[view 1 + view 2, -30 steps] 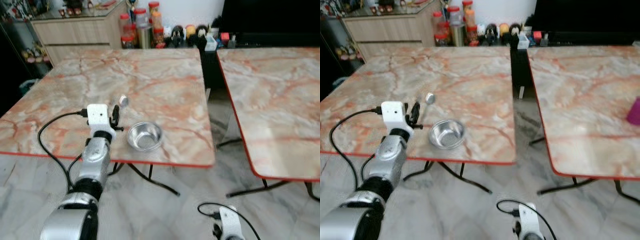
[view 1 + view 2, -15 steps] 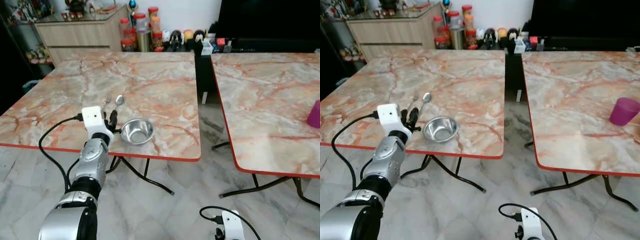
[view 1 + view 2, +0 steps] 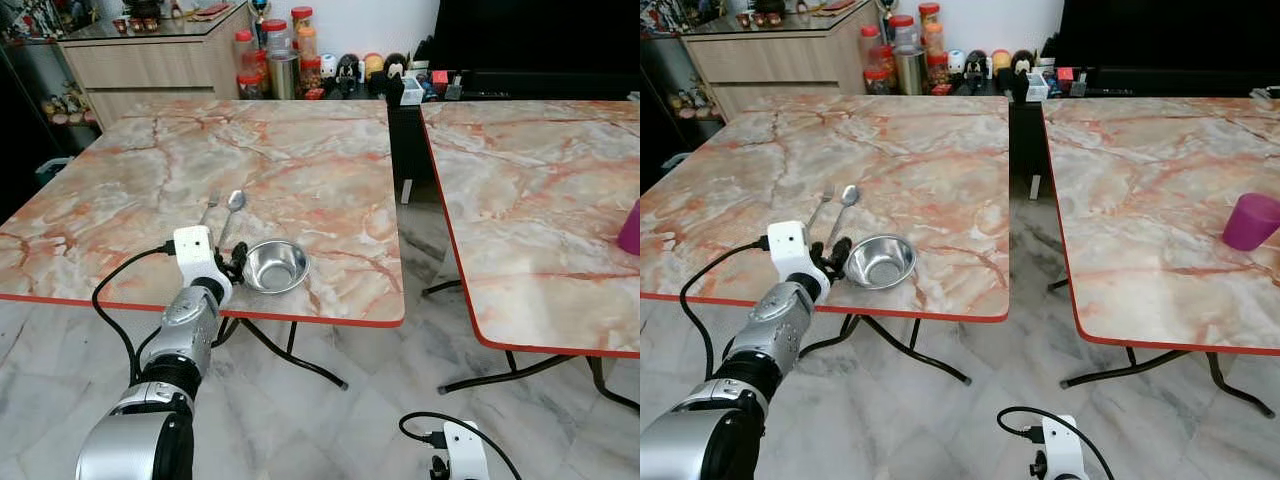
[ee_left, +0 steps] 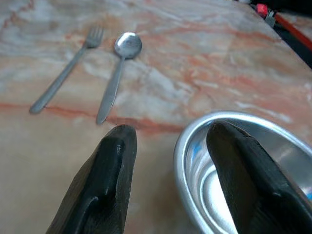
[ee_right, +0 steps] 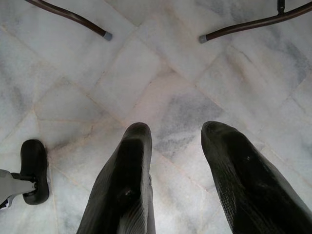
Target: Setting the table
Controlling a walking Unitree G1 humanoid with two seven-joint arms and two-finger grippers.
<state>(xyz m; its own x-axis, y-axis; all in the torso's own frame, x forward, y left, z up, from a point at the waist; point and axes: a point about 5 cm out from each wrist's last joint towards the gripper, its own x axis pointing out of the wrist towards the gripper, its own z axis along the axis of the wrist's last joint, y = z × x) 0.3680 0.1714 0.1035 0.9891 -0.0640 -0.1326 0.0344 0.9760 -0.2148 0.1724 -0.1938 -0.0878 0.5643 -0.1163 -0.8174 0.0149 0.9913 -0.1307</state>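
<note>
So closest to the camera you've got the right gripper (image 5: 170, 170) just hanging low over the grey marble floor (image 5: 161, 83), fingers spread apart with nothing between them, and a couple of dark table feet (image 5: 105, 35) visible on the tiles past it. Up from there the left arm reaches out to the near edge of the left table (image 3: 300, 170), the marble-top one with the red rim, and the left gripper (image 3: 236, 262) sits right at the near-left side of the steel bowl (image 3: 276, 265). In the wrist view its fingers (image 4: 105, 180) are spread open, one finger over bare tabletop and the other over the bowl's rim, so the rim sits between them, but they're not pinching it, there's a gap on both sides as far as I can see. The bowl is upright near the front edge of that table. Just beyond the gripper lie a spoon (image 3: 233, 207) and a fork (image 3: 210, 209), side by side, close but not touching, handles pointing back toward the robot. Off to the right there's a second matching table (image 3: 1160, 180) with a purple cup (image 3: 1251, 221) standing near its right side, well apart from everything else. Way at the back there's a wooden cabinet (image 3: 150, 60) and a row of jars (image 3: 275, 60) along the wall
</note>
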